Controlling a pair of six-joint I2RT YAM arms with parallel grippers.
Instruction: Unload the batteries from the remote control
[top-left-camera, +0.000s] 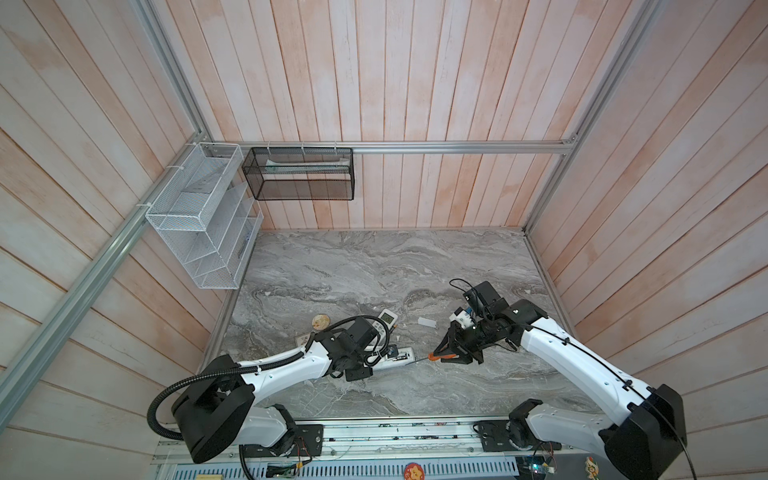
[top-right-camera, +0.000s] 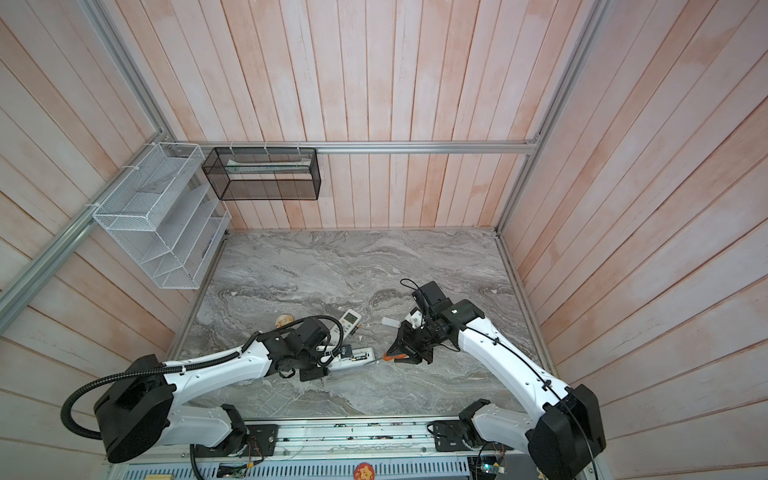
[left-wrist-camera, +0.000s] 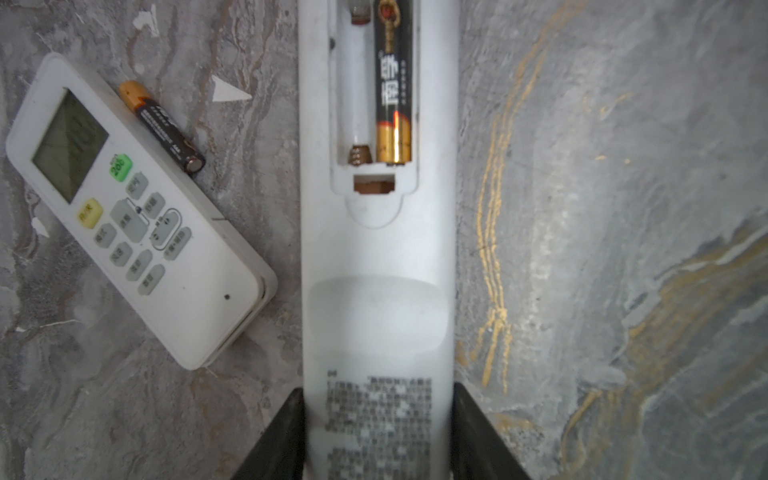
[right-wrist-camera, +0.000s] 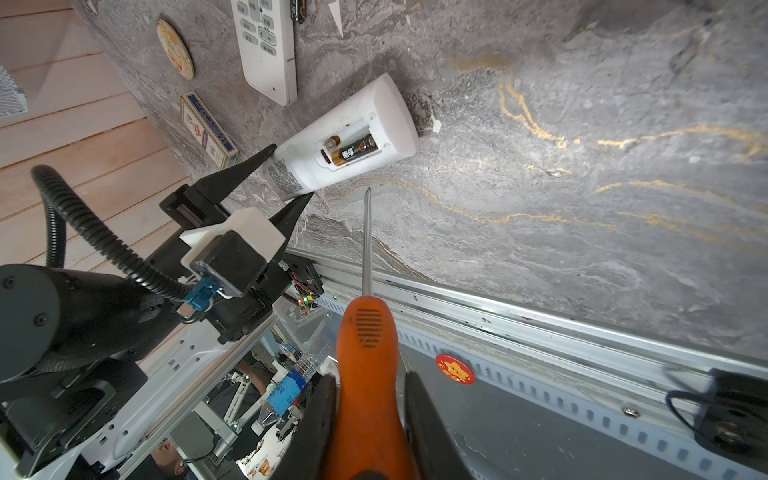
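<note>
Marble tabletop (top-left-camera: 374, 266) is carrying a round tan disc (top-left-camera: 320, 321) and a printed box (right-wrist-camera: 208, 129) near its left edge, and a white cover (top-left-camera: 426, 322) toward its middle. Orange-handled screwdriver (right-wrist-camera: 368, 353) is angling above it. White mesh basket (top-left-camera: 195, 216) and black mesh basket (top-left-camera: 299, 174) are hanging above its far-left corner.

labels | battery (right-wrist-camera: 354, 153): 南孚 | green button (left-wrist-camera: 121, 168) on keypad remote (left-wrist-camera: 187, 266): 26

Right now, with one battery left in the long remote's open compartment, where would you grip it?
Probably the battery at its gold end, levered from the empty slot alongside: that side is bare, the other hugs the wall. The right gripper holds a screwdriver for this; the left gripper clamps the remote.
</note>
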